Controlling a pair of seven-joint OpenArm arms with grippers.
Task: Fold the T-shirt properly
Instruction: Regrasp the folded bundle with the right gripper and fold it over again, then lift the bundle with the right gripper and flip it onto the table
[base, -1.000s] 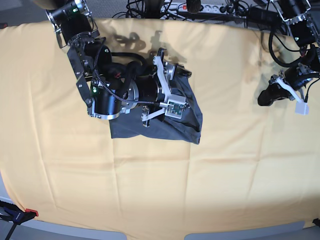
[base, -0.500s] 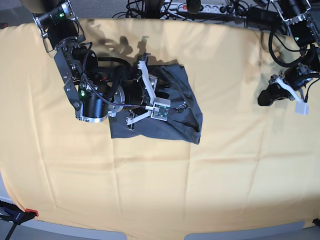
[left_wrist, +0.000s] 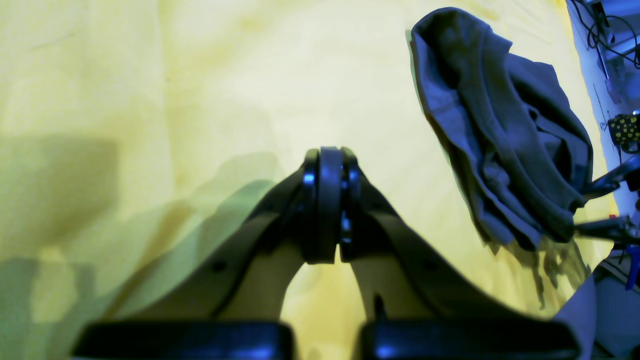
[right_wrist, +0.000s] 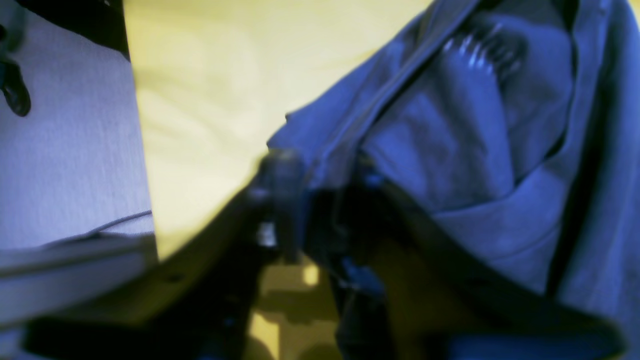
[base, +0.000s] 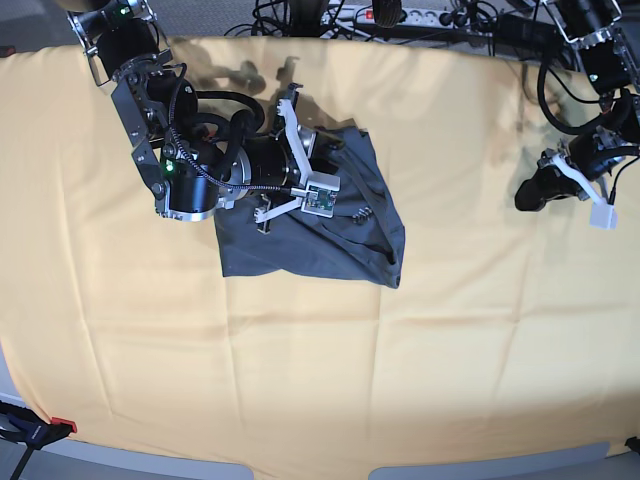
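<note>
Dark slate-grey cotton T-shirt (base: 330, 225), crumpled, centre frame on yellow tablecloth (base: 300, 360). Black right arm's gripper (base: 285, 165) over its upper part. Left gripper (base: 540, 188) far right, apart.

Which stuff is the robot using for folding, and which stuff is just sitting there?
For the job:
- T-shirt
- right pincer, over the shirt
- left pincer, shut, off to the side

Just there:
- yellow tablecloth
- cables and power strip behind the table

My T-shirt (base: 330, 235): plain dark slate-grey, no pattern. Tablecloth (base: 300, 370) under it: plain yellow. My arms: black, silver-white brackets. My left gripper (left_wrist: 327, 210): black fingers.
</note>
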